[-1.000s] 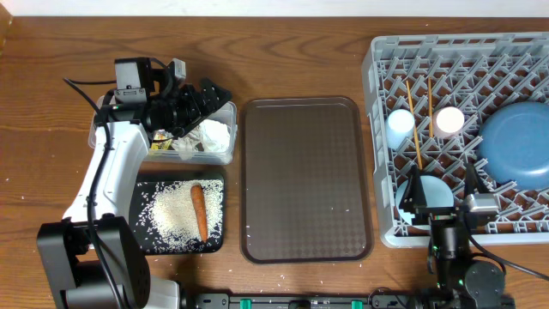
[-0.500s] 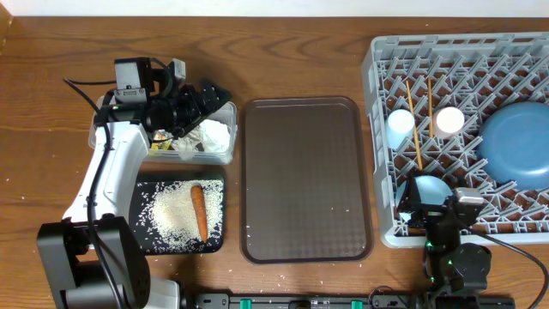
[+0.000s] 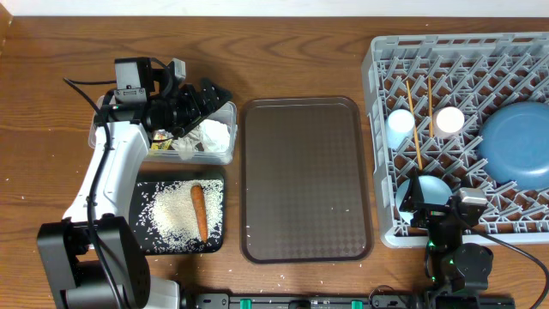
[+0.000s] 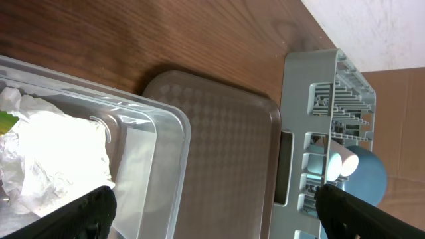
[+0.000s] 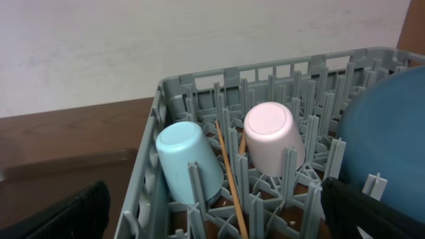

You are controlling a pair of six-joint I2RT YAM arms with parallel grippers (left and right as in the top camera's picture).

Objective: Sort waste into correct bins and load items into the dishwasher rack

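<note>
The clear tub (image 3: 225, 110) holds the crumpled white tissue (image 3: 212, 133), which also shows in the left wrist view (image 4: 53, 156). A bit of the wrapper (image 3: 168, 142) lies beside it. My left gripper (image 3: 204, 96) hangs open and empty over the tub's right end. The black tray (image 3: 144, 190) holds the rice (image 3: 176, 215) and the carrot (image 3: 199, 211). The grey rack (image 3: 377, 77) holds the light-blue cup (image 5: 189, 159), pink cup (image 5: 272, 136), chopsticks (image 5: 229, 176), dark-blue plate (image 3: 515, 142) and bowl (image 3: 431, 187). My right gripper (image 3: 437, 206) is open and empty over the rack's front edge, by the bowl.
The brown serving tray (image 3: 304, 176) lies between the bins and the rack, with a few rice grains on it. A few grains also lie on the wooden table in front of it. A wall runs behind the table.
My right arm has drawn back a little toward the table's front edge, still open. The left arm and all objects have not moved.
</note>
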